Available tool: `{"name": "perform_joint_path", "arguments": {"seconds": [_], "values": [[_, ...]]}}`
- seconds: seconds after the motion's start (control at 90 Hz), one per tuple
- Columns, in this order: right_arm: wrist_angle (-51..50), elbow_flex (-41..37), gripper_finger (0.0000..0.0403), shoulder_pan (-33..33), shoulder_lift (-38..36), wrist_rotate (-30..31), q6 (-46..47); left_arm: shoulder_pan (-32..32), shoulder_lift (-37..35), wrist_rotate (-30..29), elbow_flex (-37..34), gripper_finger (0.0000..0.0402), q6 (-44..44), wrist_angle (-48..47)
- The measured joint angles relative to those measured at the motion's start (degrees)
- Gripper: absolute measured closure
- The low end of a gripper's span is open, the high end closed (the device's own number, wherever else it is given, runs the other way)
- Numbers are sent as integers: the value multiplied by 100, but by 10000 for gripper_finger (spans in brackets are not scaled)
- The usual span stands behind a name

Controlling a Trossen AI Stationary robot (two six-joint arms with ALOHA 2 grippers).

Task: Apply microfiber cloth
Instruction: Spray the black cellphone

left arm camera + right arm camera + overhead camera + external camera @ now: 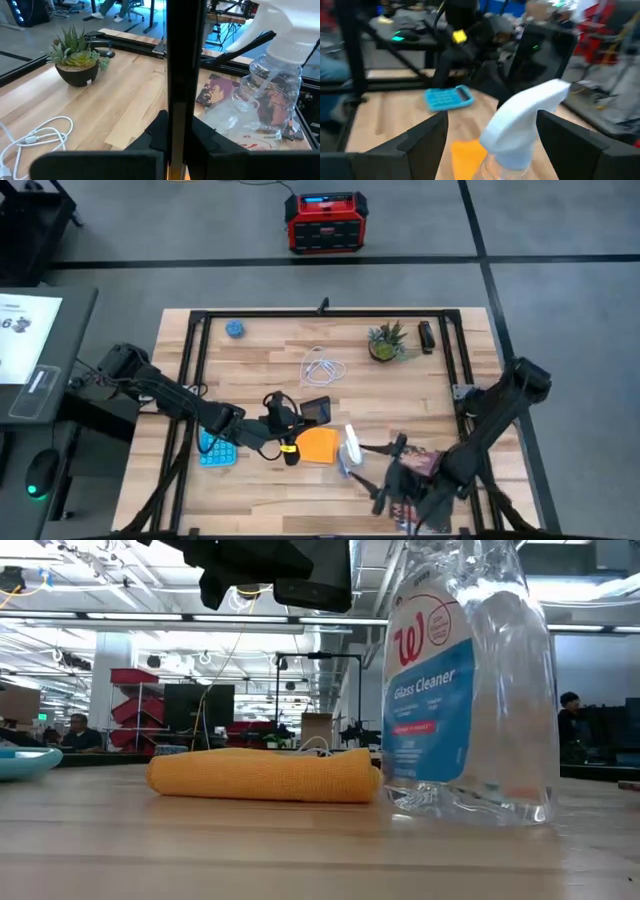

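Cloth, the orange microfiber cloth (319,446), lies on the counter (270,350) beside the glass cleaner bottle (470,680), which holds clear liquid. We see the left gripper's (283,420) fingers clamped on a black phone (181,75) just beside the cloth, the right gripper's (392,472) fingers spread near the bottle.

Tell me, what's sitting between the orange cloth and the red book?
The glass cleaner spray bottle stands between the microfiber cloth and the reddish book, right beside the cloth. The high view shows it best.

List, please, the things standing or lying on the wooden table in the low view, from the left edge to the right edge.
Light blue calculator edge → folded orange-yellow microfiber cloth → clear plastic glass cleaner bottle with blue label.
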Motion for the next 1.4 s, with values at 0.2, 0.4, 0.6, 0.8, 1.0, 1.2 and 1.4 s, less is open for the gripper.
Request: {"name": "perform_joint_path", "arguments": {"seconds": [0.2,0.4,0.6,0.8,1.0,1.2,1.4], "values": [[-8,418,121,-127,351,450,-172,-25,0,-2,0,386,-5,2],[-141,430,178,-194,208,495,-100,-44,0,9,0,386,-5,4],[-599,430,231,-151,167,499,-100,-69,0,-2,0,386,-7,2],[-764,430,236,-111,167,502,155,-70,0,1,0,386,-11,2],[-972,428,186,-52,53,458,248,-83,0,1,0,386,-18,2],[-2424,428,165,44,-375,176,1716,-90,2,0,0,386,-20,2],[-3304,450,179,-79,-567,-685,3003,-94,2,1,0,386,-12,2]]}}
